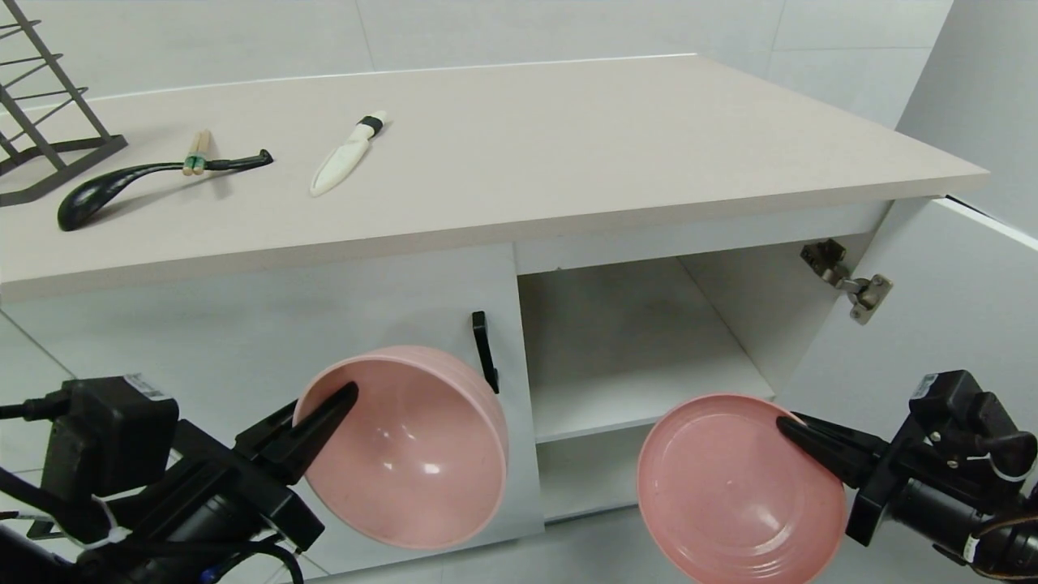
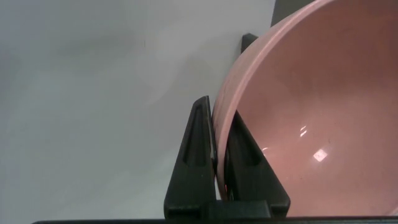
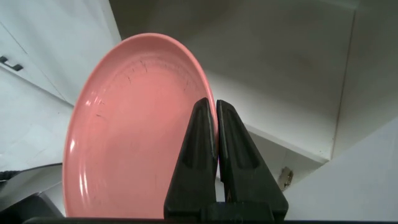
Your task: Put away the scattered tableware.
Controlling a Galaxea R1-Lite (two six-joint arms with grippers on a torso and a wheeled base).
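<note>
My left gripper (image 1: 328,405) is shut on the rim of a pink bowl (image 1: 413,450), held in the air in front of the shut left cabinet door. The left wrist view shows the bowl (image 2: 311,124) with its rim pinched between the black fingers (image 2: 198,149). Lower right, my right gripper (image 1: 791,430) is shut on the rim of a pink plate (image 1: 730,491), held before the open cabinet compartment. In the right wrist view the plate (image 3: 130,124) stands on edge, its rim between the fingers (image 3: 200,143).
On the countertop (image 1: 568,146) lie a black ladle (image 1: 122,185), a small wooden clip (image 1: 196,152) and a white knife (image 1: 345,154). A black dish rack (image 1: 40,113) stands far left. The cabinet's right door (image 1: 957,300) hangs open, showing a white shelf (image 1: 632,357). A black handle (image 1: 484,350) is on the left door.
</note>
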